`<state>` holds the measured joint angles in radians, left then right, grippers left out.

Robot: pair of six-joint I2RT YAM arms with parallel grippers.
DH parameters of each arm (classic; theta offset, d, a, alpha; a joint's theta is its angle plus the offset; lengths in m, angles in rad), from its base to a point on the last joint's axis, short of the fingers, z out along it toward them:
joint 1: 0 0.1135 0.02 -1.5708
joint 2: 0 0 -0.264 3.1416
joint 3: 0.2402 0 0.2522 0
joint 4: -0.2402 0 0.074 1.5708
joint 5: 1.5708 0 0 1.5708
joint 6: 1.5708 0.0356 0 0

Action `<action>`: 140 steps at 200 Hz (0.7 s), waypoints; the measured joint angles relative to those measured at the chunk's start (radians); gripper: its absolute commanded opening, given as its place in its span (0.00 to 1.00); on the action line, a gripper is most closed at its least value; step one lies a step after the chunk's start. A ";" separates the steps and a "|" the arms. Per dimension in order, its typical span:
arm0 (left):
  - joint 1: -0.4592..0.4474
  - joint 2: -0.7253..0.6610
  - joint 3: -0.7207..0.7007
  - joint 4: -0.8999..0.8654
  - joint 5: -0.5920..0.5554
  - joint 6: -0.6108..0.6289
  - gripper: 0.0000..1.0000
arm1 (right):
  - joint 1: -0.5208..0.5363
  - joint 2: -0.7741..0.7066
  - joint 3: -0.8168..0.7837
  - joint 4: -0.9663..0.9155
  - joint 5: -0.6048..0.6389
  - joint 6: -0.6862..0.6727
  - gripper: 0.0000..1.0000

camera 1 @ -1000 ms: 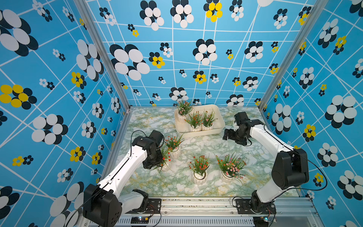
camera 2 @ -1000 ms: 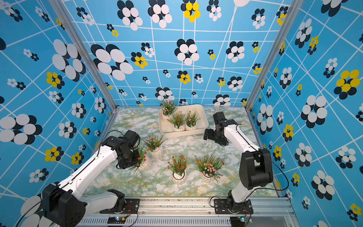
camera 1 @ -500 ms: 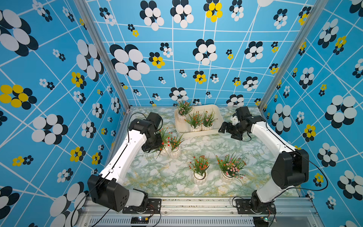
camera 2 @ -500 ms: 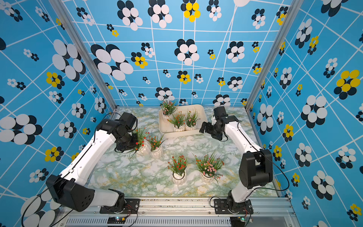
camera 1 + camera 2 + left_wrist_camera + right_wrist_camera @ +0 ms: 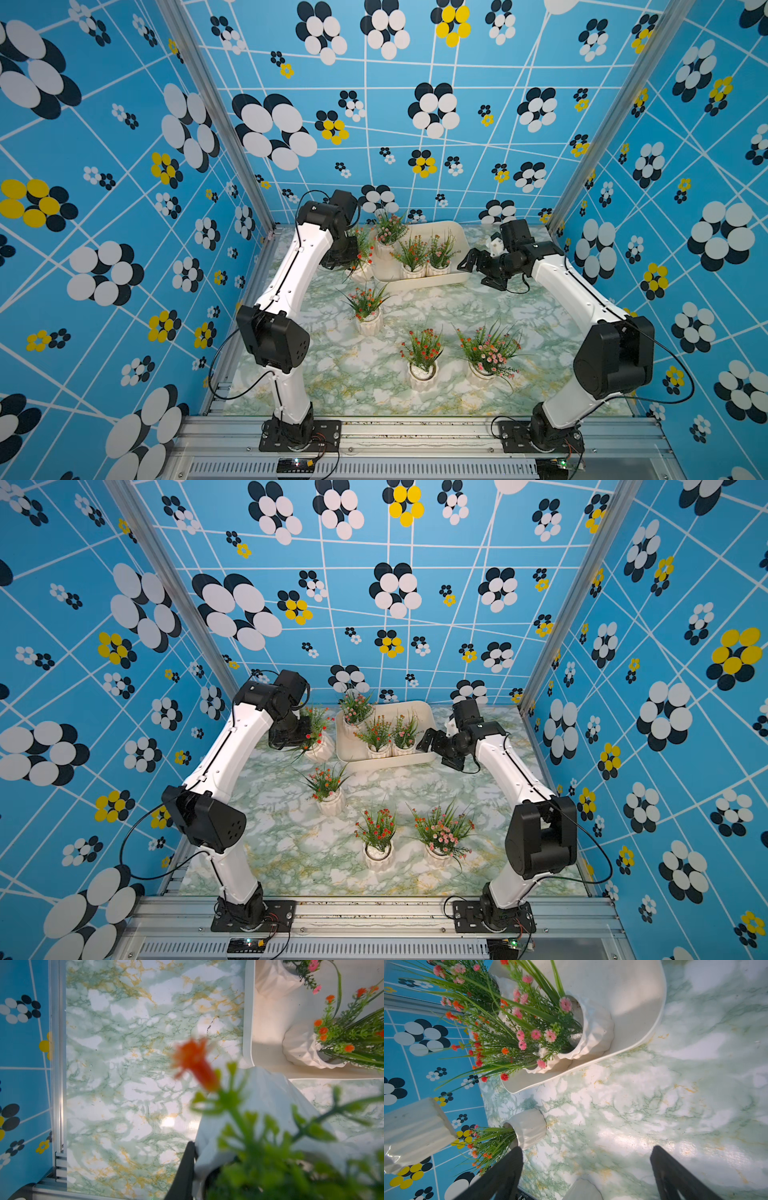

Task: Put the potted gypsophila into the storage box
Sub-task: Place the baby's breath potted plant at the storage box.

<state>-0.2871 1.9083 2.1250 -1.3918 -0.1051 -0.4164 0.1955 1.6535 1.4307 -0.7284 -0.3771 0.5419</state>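
Note:
My left gripper [image 5: 348, 258] [image 5: 296, 737] is shut on the rim of a white ribbed pot of red-flowered gypsophila [image 5: 362, 270] [image 5: 319, 749]. It holds the pot just outside the left edge of the storage box [image 5: 436, 283] [image 5: 386, 765]. In the left wrist view one black finger [image 5: 185, 1169] lies against the outside of the pot [image 5: 270, 1103], next to the box's corner [image 5: 247, 1022]. Three potted plants stand in the box. My right gripper [image 5: 478, 272] [image 5: 439, 752] [image 5: 587, 1167] is open and empty, raised by the box's right end [image 5: 633, 1001].
Three more potted plants stand on the marble table: one mid-left [image 5: 368, 322] [image 5: 330, 802] and two towards the front [image 5: 422, 374] [image 5: 482, 368]. The blue flowered walls enclose the table on three sides.
My left arm has carried its pot from the front-left of the table back to the box's left side. The right gripper has shifted slightly towards the box and stays open.

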 measured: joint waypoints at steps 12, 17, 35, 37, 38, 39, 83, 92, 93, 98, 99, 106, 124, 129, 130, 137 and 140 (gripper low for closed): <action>0.000 0.056 0.063 -0.002 0.002 0.003 0.00 | 0.000 0.000 0.000 0.000 0.000 0.001 0.98; -0.001 0.076 0.086 -0.002 0.003 0.005 0.00 | 0.000 0.000 0.000 0.000 0.001 0.001 0.98; -0.003 0.158 0.168 -0.002 0.008 0.011 0.00 | 0.000 -0.001 0.000 0.000 0.001 0.001 0.98; -0.003 0.165 0.175 -0.002 0.010 0.010 0.00 | 0.000 -0.001 0.000 0.000 0.001 0.001 0.99; -0.003 0.168 0.178 -0.002 0.010 0.011 0.00 | 0.000 -0.001 0.000 -0.001 0.001 0.001 0.98; -0.003 0.174 0.183 -0.002 0.010 0.011 0.00 | 0.000 -0.001 0.000 -0.001 0.002 0.001 0.99; -0.034 0.314 0.319 0.002 0.017 0.018 0.00 | 0.000 -0.011 -0.009 -0.022 0.008 -0.004 0.99; -0.041 0.331 0.331 0.008 0.023 0.018 0.00 | 0.000 -0.012 -0.012 -0.024 0.009 -0.006 0.99; -0.042 0.333 0.331 0.008 0.024 0.018 0.00 | 0.000 -0.013 -0.013 -0.024 0.009 -0.006 0.98; -0.045 0.340 0.333 0.014 0.026 0.017 0.00 | 0.000 -0.013 -0.014 -0.024 0.010 -0.006 0.98; -0.046 0.341 0.333 0.015 0.026 0.017 0.00 | 0.000 -0.013 -0.014 -0.024 0.010 -0.006 0.98; -0.051 0.350 0.334 0.023 0.028 0.017 0.00 | 0.000 -0.013 -0.016 -0.025 0.010 -0.007 0.98; -0.066 0.371 0.336 0.043 0.027 0.020 0.00 | 0.000 -0.013 -0.016 -0.030 0.013 -0.010 0.98; -0.069 0.376 0.336 0.050 0.024 0.022 0.00 | 0.000 -0.013 -0.016 -0.032 0.017 -0.011 0.98; -0.069 0.376 0.336 0.051 0.024 0.023 0.00 | 0.000 -0.013 -0.016 -0.032 0.018 -0.011 0.98; -0.074 0.384 0.336 0.059 0.021 0.026 0.00 | 0.000 -0.014 -0.016 -0.037 0.021 -0.014 0.98; -0.075 0.388 0.337 0.061 0.018 0.027 0.00 | 0.000 -0.014 -0.016 -0.039 0.024 -0.016 0.98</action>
<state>-0.3622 2.2963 2.4622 -1.3304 -0.0868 -0.3889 0.1955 1.6398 1.4143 -0.7673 -0.3531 0.5259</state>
